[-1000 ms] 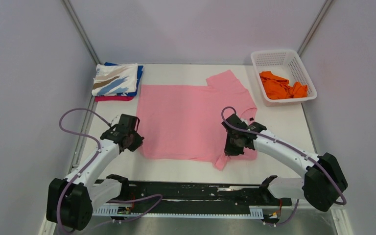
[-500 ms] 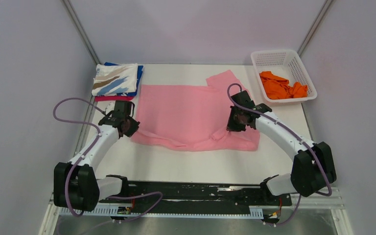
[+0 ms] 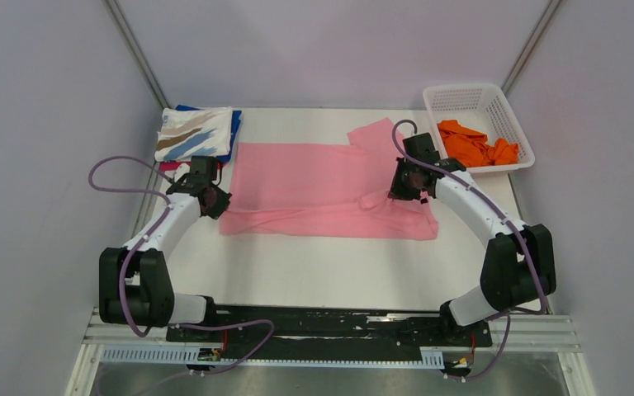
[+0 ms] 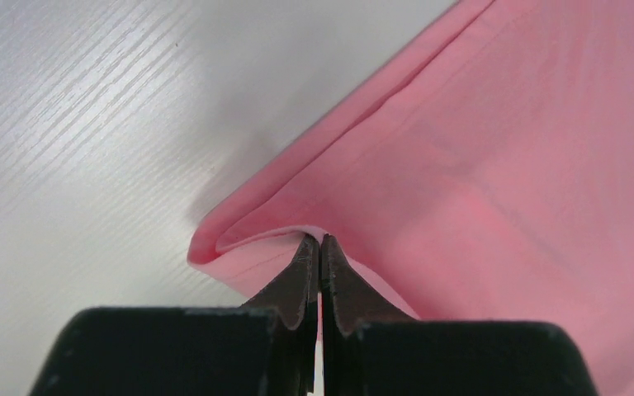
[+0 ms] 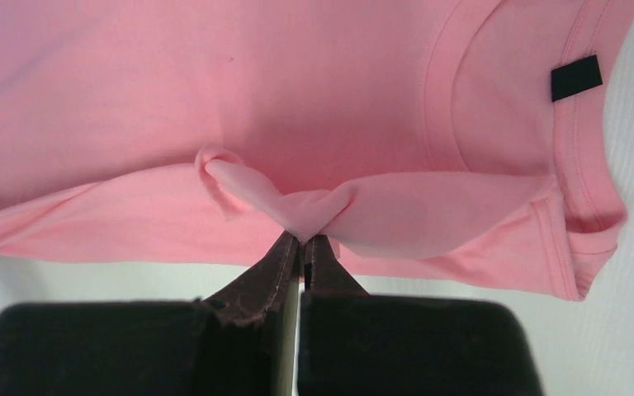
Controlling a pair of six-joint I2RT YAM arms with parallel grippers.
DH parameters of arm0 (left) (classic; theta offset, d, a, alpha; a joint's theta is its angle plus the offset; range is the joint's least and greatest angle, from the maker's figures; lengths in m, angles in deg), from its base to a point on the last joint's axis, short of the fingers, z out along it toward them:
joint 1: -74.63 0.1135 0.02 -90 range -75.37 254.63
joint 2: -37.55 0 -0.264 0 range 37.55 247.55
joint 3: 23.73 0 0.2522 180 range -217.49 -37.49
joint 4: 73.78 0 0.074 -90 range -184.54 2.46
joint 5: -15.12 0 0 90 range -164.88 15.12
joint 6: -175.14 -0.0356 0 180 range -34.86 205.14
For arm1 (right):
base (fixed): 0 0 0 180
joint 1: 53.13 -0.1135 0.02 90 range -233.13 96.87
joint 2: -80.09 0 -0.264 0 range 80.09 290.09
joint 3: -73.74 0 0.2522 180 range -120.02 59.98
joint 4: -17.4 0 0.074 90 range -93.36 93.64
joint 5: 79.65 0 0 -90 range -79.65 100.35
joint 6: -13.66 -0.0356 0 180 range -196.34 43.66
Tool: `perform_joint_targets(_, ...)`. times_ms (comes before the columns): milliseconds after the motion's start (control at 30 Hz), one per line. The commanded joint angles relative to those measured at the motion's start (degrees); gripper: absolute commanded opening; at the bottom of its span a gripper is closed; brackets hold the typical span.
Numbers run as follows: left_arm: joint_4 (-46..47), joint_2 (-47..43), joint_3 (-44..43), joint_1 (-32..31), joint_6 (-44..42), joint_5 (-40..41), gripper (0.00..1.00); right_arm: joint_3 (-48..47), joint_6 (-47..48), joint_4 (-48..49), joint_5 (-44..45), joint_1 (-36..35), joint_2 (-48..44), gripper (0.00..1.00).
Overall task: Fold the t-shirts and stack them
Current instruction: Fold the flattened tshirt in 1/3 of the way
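A white wood-grain table sits between pale walls. The left gripper is pinched tight on a folded corner of the pink t-shirt. The right gripper clamps a twisted tuft of it. The soft, smooth shirt lies mid-table, near edge doubled over. 3 folded t-shirts sit stacked at the far left corner.

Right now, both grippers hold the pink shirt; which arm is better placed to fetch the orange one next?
Probably right: the right gripper, shut on the pink shirt, sits beside the basket with the orange shirt; the left gripper is by the folded stack.
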Motion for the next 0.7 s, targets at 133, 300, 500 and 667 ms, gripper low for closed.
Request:
perform_joint_targets(133, 3.7, 4.3, -3.9, 1.1, -1.1, 1.9, 0.00, -3.6, 4.4, 6.2, -1.9, 2.4, 3.5, 0.00)
perform_joint_targets(300, 6.1, 8.4, -5.1, 1.3, -1.6, 1.9, 0.00, -6.0, 4.4, 7.9, -1.7, 3.3, 7.3, 0.00)
perform_joint_targets(500, 6.5, 13.3, -7.5, 1.5, -3.1, 3.4, 0.17, -10.1, 1.8, 11.0, -0.2, 5.4, 15.1, 0.04)
perform_joint_targets(667, 6.1, 14.1, -11.6, 2.2, -4.7, 6.2, 0.91, -21.5, 1.6, 11.1, 0.0, 7.6, 24.7, 0.34)
